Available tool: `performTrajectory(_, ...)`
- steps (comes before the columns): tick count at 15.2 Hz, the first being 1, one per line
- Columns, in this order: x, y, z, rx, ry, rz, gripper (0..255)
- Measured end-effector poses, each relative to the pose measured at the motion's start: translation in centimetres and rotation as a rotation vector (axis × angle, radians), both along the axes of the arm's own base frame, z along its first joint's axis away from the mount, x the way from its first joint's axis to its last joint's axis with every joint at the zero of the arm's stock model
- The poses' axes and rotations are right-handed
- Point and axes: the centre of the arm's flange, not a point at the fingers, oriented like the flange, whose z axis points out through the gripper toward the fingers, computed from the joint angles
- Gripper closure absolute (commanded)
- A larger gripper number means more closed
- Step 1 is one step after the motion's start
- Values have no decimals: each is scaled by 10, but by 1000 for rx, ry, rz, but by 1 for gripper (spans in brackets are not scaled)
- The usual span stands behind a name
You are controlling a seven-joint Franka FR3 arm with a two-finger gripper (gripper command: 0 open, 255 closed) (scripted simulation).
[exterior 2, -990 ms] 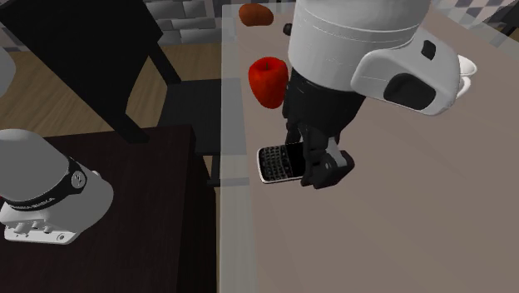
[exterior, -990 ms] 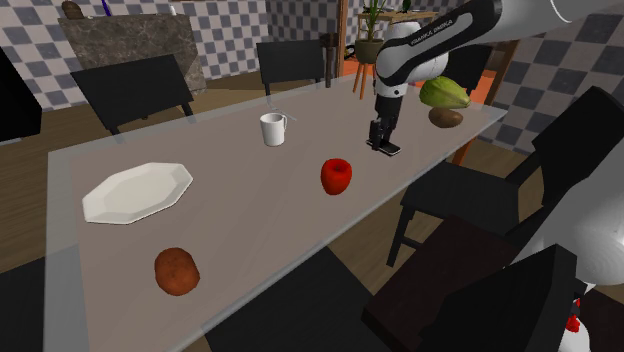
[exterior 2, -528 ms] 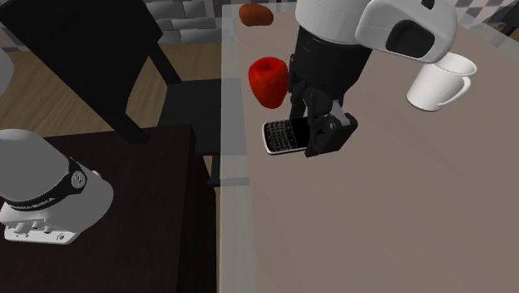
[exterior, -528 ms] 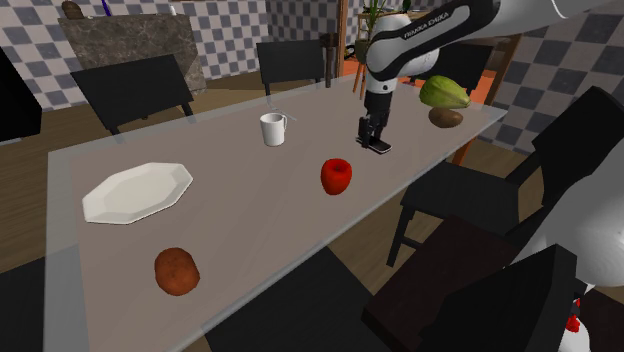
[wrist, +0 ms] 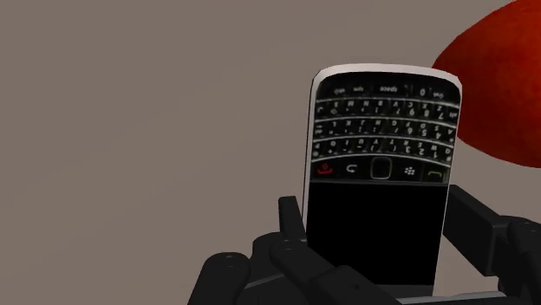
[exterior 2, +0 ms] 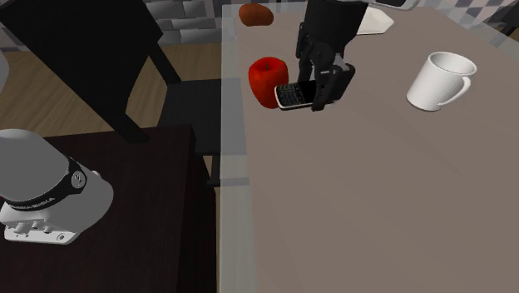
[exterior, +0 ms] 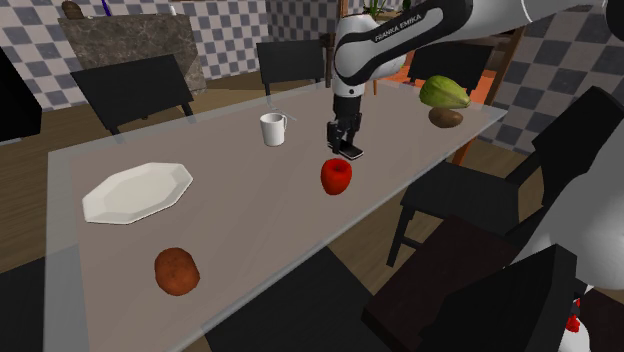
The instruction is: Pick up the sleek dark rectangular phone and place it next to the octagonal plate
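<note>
Just beside the red apple (exterior 2: 266, 81), above the table (exterior 2: 358, 191), fingers (wrist: 475, 227) pinch the black keypad phone (exterior 2: 292, 96) by its edges. Carry level, clearing the apple; lower flat beside the white octagonal plate (exterior: 137, 190), far past the apple.

White mug (exterior: 272, 129), red fruit (exterior: 336, 175), brown potato (exterior: 177, 271) on table (exterior: 250, 215).

It's a dining room (table (exterior: 250, 200), black chairs (exterior: 135, 90)).
</note>
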Motion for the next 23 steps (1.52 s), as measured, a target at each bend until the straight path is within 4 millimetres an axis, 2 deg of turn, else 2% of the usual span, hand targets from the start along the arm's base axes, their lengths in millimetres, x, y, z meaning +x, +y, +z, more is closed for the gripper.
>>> performTrajectory(6,29,79,0,0,-1,0,255)
performTrajectory(12,59,146,-2,0,0,0,255)
performTrajectory(15,72,187,1,0,0,0,255)
performTrajectory(23,111,283,2,1,-1,0,255)
